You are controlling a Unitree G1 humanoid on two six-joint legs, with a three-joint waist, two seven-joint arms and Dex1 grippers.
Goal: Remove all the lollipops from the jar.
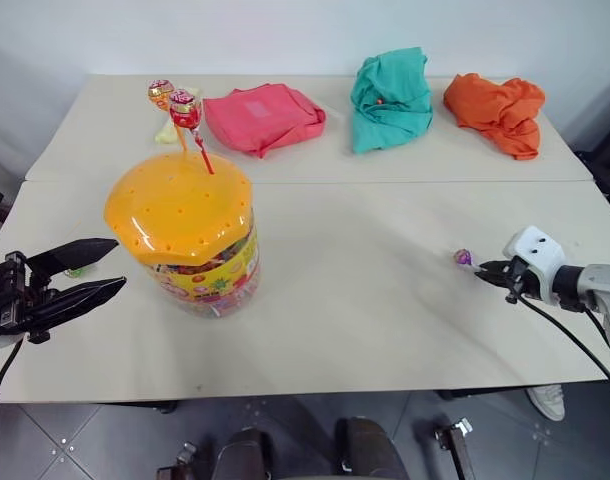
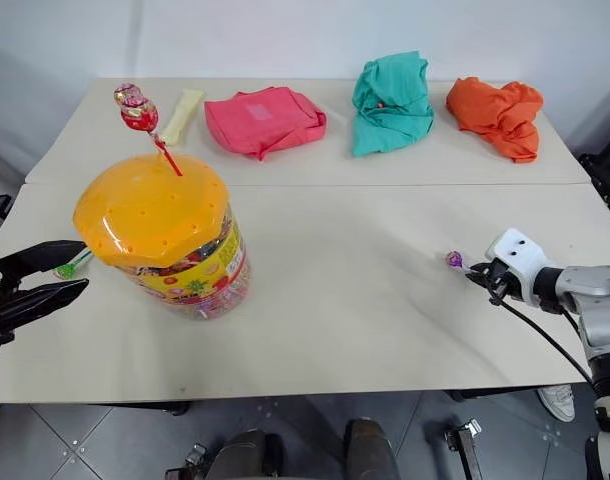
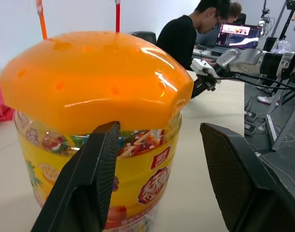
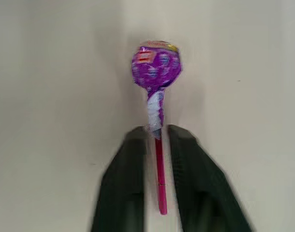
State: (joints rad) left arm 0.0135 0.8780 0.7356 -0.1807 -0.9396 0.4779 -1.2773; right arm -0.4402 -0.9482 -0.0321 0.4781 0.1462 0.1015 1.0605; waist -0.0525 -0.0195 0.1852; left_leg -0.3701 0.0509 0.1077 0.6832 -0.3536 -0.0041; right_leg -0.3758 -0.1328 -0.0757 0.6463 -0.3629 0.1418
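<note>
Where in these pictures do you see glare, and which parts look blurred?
Left wrist view: bright glare streaks lie on the jar's orange lid; the left gripper's near fingers look soft. Right wrist view: the right gripper's fingers are blurred, while the purple lollipop is only slightly soft. Left eye view: even light, soft shadows under the jar.
</note>
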